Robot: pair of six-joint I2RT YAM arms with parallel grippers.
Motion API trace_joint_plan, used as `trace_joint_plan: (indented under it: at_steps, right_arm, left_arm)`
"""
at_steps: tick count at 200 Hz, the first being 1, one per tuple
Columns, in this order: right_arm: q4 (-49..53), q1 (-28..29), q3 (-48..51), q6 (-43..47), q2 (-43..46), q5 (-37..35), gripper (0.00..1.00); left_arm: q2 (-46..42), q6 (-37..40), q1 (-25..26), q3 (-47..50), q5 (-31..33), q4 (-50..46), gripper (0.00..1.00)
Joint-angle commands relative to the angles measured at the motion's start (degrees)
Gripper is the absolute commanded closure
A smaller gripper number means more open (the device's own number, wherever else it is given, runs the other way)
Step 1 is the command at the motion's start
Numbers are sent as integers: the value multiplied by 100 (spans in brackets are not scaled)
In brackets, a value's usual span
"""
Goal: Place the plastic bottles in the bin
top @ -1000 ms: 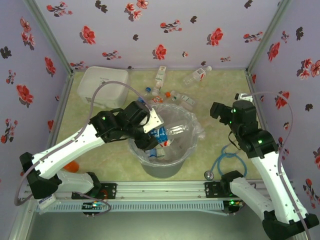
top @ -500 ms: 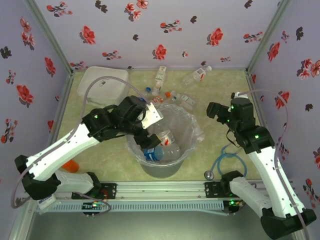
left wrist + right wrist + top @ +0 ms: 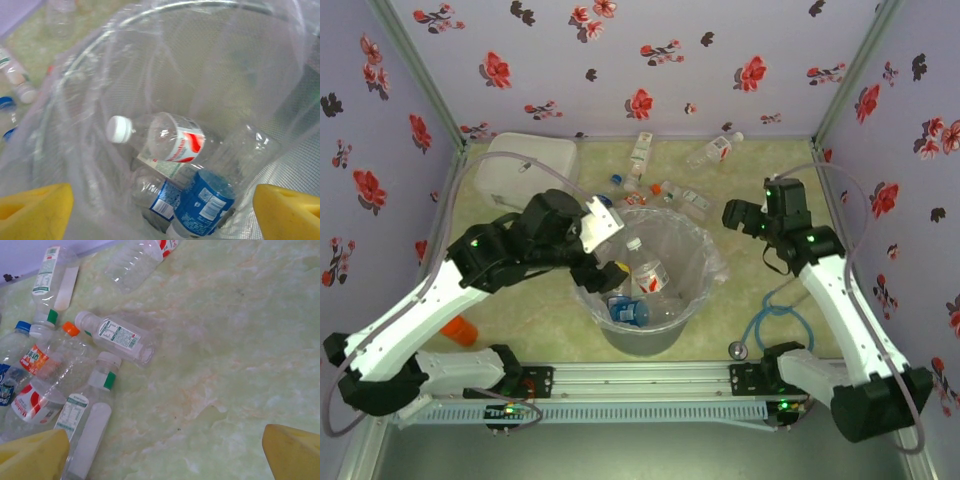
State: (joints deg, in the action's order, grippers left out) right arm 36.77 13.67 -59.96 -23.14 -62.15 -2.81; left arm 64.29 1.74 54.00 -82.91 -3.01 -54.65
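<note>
While bottles [image 3: 692, 201] lie behind the bin [image 3: 640, 340], white container [image 3: 525, 165] far-left

Left fingers [image 3: 35, 210] and right fingers [image 3: 30, 455] seemingly spread wide.

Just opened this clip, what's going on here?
Two robot arms are clearing plastic bottles into the lined grey bin. The left gripper hangs open above the bin, where several bottles lie, a red-labelled bottle with a white cap on top. The right gripper is open and empty above a bare patch to the right of the loose bottles lying on the table behind the bin. None of those is gripped yet.
</note>
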Motion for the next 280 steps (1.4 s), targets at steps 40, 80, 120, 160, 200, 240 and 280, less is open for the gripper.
trace_joint_plan:
  at_steps: [40,80,120,160,200,240,280]
  right_arm:
    - [-1577,-621,-1626,-1109,-2742,373,0]
    - [-2253,-646,-3063,-2021,-4848,752,1]
    - [-2026,-603,-4564,-2300,-6351,907,0]
    - [-1553,-573,-5843,-2272,-7435,998,0]
    - [-1232,-529,-6681,-2353,-8115,1166,0]
    - [-824,-531,-7384,-2371,-8694,1134,1]
    - [-547,-554,-7485,-2041,-8729,1072,15]
  left_arm:
    - [-790,-1582,-1796,197,-561,401,7]
    - [-1162,-2133,-2464,570,-469,38,6]
    - [-1540,-2391,-2778,1093,-494,-225,5]
    - [-1711,-2415,-2789,1162,-601,-261,5]
    - [-1679,-2657,-2787,1203,-696,-267,5]
    - [-1607,-2757,-2760,1288,-1113,-65,7]
    - [-1302,-2677,-2403,1233,-896,-98,16]
